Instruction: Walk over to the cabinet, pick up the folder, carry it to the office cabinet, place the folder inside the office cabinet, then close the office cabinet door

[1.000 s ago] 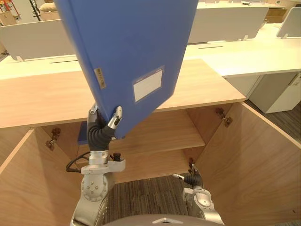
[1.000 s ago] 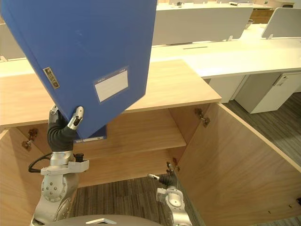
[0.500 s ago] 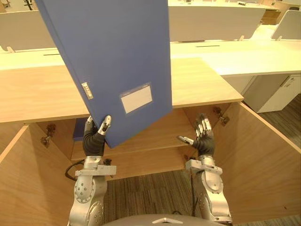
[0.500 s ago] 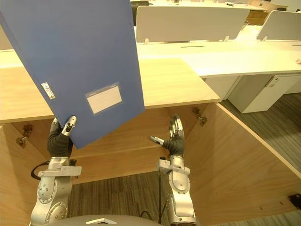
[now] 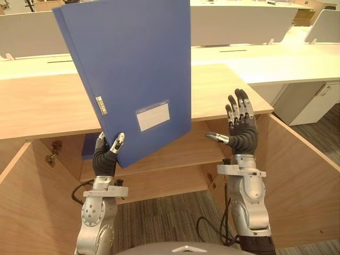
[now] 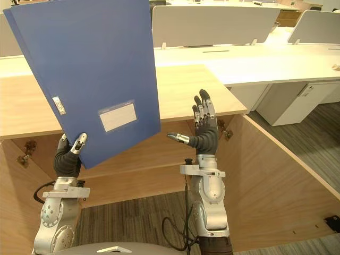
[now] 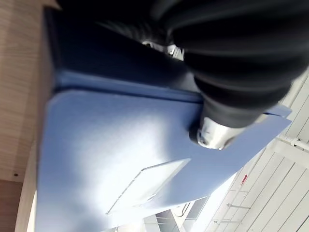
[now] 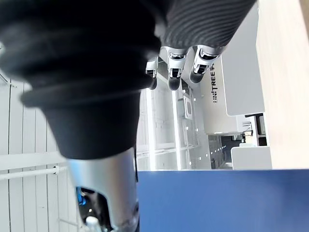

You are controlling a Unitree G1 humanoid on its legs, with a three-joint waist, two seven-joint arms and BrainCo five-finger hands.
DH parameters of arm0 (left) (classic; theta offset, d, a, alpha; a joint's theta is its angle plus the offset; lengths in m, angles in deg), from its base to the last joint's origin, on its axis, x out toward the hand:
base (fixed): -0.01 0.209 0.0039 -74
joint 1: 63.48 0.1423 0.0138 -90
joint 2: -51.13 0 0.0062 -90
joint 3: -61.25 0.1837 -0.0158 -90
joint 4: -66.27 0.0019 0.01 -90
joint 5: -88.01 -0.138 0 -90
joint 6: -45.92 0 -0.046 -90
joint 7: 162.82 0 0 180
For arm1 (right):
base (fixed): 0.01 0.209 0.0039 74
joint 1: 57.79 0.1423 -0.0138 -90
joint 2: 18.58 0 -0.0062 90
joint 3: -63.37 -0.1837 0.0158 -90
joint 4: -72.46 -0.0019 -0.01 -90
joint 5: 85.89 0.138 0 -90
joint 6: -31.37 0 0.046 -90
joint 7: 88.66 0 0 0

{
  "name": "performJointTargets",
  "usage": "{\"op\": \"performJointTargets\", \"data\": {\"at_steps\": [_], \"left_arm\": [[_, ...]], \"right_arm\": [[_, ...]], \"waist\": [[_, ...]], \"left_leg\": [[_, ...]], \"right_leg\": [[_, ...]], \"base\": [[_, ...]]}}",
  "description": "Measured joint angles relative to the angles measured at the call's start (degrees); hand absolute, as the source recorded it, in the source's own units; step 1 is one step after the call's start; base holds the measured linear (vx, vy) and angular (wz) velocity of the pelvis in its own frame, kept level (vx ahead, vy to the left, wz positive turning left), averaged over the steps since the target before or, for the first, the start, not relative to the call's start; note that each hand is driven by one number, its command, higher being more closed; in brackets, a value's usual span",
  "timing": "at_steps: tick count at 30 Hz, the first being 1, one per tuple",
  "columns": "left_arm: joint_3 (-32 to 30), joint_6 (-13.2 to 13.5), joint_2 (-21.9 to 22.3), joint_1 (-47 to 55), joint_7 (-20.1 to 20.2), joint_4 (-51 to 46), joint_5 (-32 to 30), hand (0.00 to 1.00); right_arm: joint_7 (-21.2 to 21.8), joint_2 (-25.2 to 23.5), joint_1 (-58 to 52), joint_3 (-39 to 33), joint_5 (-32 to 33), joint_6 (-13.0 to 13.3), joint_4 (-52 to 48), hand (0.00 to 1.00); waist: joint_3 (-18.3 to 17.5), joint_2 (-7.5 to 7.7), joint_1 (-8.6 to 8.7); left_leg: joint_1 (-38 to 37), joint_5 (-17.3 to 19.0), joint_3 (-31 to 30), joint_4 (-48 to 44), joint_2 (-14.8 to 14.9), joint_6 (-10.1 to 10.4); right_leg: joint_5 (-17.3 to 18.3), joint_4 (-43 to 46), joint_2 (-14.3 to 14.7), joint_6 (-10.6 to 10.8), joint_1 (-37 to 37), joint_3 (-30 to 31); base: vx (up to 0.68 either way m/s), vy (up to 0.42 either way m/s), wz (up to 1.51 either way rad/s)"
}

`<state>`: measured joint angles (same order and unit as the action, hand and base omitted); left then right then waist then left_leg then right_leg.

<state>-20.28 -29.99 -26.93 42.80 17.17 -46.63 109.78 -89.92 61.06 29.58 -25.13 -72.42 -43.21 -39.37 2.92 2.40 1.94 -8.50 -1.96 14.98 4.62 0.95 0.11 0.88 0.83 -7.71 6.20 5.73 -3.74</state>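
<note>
the right hand (image 5: 242, 132) has climbed from low down, past the shelf (image 5: 180, 153), up to the front edge of the cabinet top (image 5: 42, 109). its fingers now stand straight and spread, thumb pointing toward the folder (image 5: 133, 64), apart from it. the folder has sunk a little, so its top edge and upper left corner now show.

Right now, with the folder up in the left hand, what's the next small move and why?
Probably bring the right hand across to the free edge of the folder to steady it. The left hand pinches just its lower corner, so it stands tall and tilted in front of the open office cabinet; the right hand is open beside it, not touching.
</note>
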Motion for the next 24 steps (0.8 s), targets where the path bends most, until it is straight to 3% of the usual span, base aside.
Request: {"op": "performJointTargets", "data": {"at_steps": [9, 24], "left_arm": [[0.7, 0.0, -0.7, -1.6, 5.4, 1.7, 1.8, 1.00], [3.5, 0.0, -3.1, -3.1, 10.8, 2.1, 4.6, 1.00]], "right_arm": [[4.6, 4.9, 5.8, 0.4, 5.4, -0.5, 4.1, 0.00], [11.8, 8.2, 8.7, 3.8, 15.7, -2.9, 14.6, 0.00]], "waist": [[0.3, -0.31, -0.04], [0.3, -0.31, -1.38]], "left_leg": [[1.3, -0.1, -0.3, 0.0, -0.1, -0.2], [1.7, -1.0, -1.7, 0.4, -0.3, -0.5]], "right_leg": [[-0.5, -0.3, 0.0, 0.0, -0.9, -0.2], [-0.1, 0.5, -0.3, -0.2, -0.9, -1.7]], "base": [[0.01, -0.001, 0.01], [-0.02, -0.002, 0.05]]}}
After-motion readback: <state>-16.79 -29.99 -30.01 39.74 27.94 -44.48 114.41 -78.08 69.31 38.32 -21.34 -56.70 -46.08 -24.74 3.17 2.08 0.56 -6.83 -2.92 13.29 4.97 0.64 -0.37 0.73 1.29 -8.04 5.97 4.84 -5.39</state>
